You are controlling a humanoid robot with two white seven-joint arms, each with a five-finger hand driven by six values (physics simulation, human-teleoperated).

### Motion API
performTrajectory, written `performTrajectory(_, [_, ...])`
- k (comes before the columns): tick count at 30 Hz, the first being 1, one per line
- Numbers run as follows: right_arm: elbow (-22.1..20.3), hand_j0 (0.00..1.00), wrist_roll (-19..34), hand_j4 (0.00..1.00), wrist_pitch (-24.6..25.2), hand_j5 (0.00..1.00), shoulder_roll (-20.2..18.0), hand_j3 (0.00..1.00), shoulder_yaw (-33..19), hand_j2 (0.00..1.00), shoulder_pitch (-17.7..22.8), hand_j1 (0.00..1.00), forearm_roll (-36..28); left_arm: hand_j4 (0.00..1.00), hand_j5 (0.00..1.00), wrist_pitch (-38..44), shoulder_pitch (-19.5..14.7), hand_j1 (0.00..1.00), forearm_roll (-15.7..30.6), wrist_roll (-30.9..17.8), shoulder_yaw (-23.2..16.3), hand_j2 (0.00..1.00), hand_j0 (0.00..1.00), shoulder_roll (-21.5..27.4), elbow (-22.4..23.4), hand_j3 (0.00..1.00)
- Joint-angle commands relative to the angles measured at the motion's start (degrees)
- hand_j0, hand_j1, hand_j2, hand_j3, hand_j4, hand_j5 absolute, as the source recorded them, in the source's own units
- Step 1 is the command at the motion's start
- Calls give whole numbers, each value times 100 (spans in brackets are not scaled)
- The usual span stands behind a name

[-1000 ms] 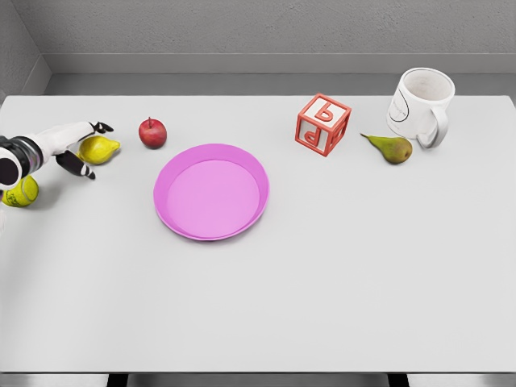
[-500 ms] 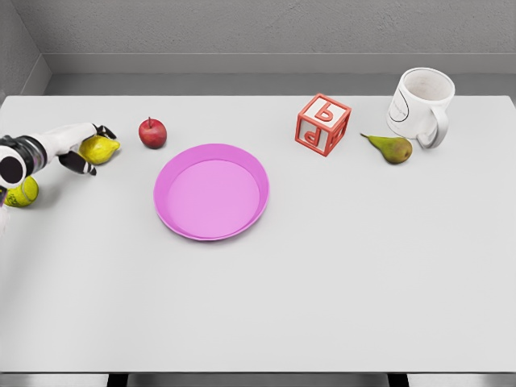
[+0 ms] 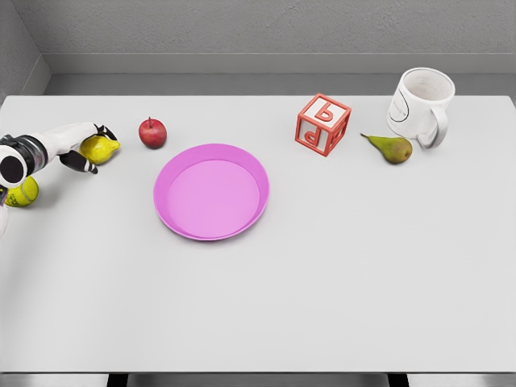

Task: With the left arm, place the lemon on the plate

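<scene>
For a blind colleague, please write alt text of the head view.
The robot's white left hand closes around a yellow lemon at the left of a white table, beside a small red apple and an empty round pink plate.

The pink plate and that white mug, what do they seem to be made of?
The plate looks like matte plastic: one flat, even pink with a soft raised rim and no glare. The mug looks like glazed ceramic, thick-walled and white with faint dark markings on its side. Both are simulator renders, so this is only how they look.
</scene>
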Motion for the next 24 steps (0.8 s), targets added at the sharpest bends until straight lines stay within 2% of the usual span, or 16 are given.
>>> performTrajectory(1, [-1, 100, 3, 100, 0, 100, 0, 100, 5, 100, 0, 100, -1, 72, 72, -2, 0, 72, 13, 0, -3, 72, 72, -3, -8, 72])
performTrajectory(6, [-1, 100, -5, 100, 0, 100, 0, 100, -4, 100, 0, 100, -1, 63, 63, -11, 0, 63, 14, 0, -3, 63, 63, -21, -8, 63])
performTrajectory(24, [-1, 100, -5, 100, 0, 100, 0, 100, 5, 100, 0, 100, -1, 59, 59, -2, -35, 59, 57, 0, 5, 59, 59, -29, -140, 59])
